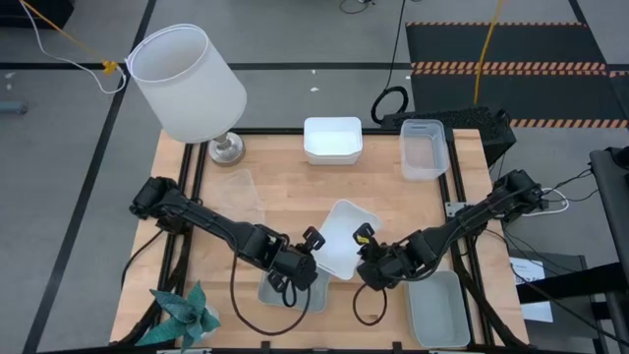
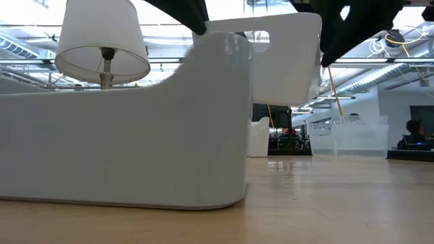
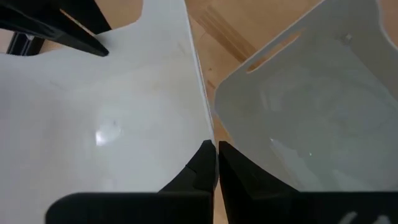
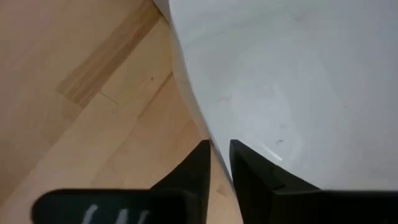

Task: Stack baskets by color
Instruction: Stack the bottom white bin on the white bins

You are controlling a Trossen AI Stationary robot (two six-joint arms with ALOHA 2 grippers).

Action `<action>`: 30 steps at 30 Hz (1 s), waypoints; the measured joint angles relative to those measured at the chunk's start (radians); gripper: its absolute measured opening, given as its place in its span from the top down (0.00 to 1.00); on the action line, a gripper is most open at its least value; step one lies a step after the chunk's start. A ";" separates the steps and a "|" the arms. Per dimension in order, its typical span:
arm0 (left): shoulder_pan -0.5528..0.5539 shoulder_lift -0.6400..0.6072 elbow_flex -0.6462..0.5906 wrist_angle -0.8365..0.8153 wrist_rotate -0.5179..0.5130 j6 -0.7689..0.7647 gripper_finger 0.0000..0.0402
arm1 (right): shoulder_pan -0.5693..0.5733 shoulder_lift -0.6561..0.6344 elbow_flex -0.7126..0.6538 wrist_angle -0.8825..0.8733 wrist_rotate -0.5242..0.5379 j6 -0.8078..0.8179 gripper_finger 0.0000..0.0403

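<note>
A white basket (image 1: 344,236) hangs tilted over the middle of the table, held between my two grippers. My left gripper (image 1: 314,248) is shut on its left side and my right gripper (image 1: 364,248) on its right side. The low view shows this basket (image 2: 285,61) up in the air with a handle slot in its end wall. A grey-green basket (image 1: 287,293) rests on its bottom on the table just below and near of it, and shows in the left wrist view (image 3: 323,93) and large in the low view (image 2: 122,135). My left gripper pinches the white basket's side wall at its rim (image 3: 208,134) between the two fingers, slanting down from the table's left. The basket is lifted clear of the table and tilted. My right gripper has the white basket's opposite wall at its rim (image 4: 211,134), one finger outside and one inside. It slants down from the table's right. The basket hangs tilted between the two arms.
At the far edge stand another white basket (image 1: 332,138) and a clear basket (image 1: 425,147). A clear basket (image 1: 241,192) lies at the left and a grey one (image 1: 437,310) at the near right. A lamp (image 1: 192,84) stands far left, a teal plant (image 1: 187,313) near left.
</note>
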 joint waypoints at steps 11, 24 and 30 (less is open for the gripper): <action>0.008 0.000 0.000 0.000 -0.060 -0.118 0.90 | -0.008 0.000 -0.001 0.000 -0.012 -0.006 0.99; -0.021 -0.012 0.000 -0.006 -0.315 -0.283 0.47 | -0.021 -0.004 0.001 0.007 0.054 0.064 1.00; -0.059 -0.076 0.000 -0.006 -0.341 -0.358 0.41 | -0.035 -0.005 0.001 0.001 0.054 0.112 1.00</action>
